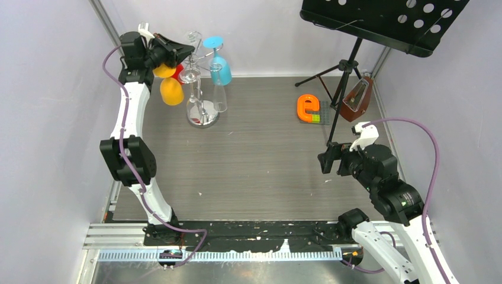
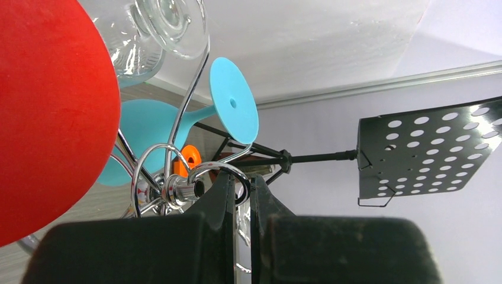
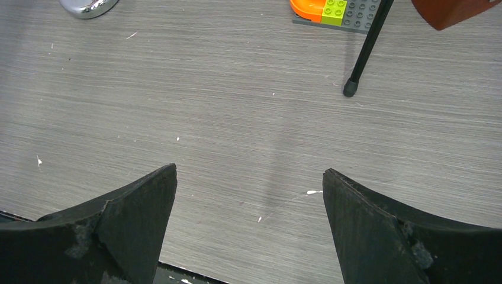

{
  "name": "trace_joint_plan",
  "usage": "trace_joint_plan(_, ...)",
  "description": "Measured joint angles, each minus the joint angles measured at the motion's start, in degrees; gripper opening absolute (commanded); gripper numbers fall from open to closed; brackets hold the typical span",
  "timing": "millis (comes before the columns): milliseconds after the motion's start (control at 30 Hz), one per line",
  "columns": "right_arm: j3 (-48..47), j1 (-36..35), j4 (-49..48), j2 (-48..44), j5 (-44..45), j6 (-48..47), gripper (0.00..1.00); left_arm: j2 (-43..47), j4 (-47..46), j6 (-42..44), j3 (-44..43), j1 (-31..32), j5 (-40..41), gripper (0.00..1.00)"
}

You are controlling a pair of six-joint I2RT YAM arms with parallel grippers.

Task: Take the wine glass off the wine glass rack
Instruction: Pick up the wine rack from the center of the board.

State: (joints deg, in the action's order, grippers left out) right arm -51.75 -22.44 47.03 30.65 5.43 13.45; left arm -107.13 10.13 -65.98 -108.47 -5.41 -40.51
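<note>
barely begun, i judge: the wine glasses, among them the turquoise plastic wine glass (image 1: 220,70), hang on the shiny chrome wire rack (image 1: 202,115). the left end effector (image 2: 241,177) is nearly closed by its scroll arms; whether it pinches a stem i cannot tell. the right end effector (image 3: 250,171) gapes open above the grey wood-grain desk (image 3: 237,89).

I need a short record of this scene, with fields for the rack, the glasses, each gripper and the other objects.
rack: chrome wine glass rack, far left part of the table
glasses: blue glass, yellow glass, red glass, clear glass, all at the rack
left gripper: raised to the rack's scroll arms, jaws nearly closed
right gripper: open, above bare table
others: black music stand, orange letter e, brown metronome
</note>
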Motion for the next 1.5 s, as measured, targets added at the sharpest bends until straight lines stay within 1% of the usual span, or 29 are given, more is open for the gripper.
trace_joint_plan(133, 0.00, 0.00, 0.22, -0.04, -0.02, 0.22, 1.00, 0.00, -2.91, -2.19, 1.14, -0.02, -1.07, 0.00)
trace_joint_plan(600, 0.00, 0.00, 0.35, -0.04, -0.98, 0.87, 1.00, 0.00, -6.10, -6.14, 2.32, -0.02, -3.85, 0.00)
trace_joint_plan(1500, -0.13, 0.00, 1.11, -0.79, -1.73, 1.95, 1.00, 0.00, -6.60, -12.15, 2.32, 0.20, -6.36, 0.00)
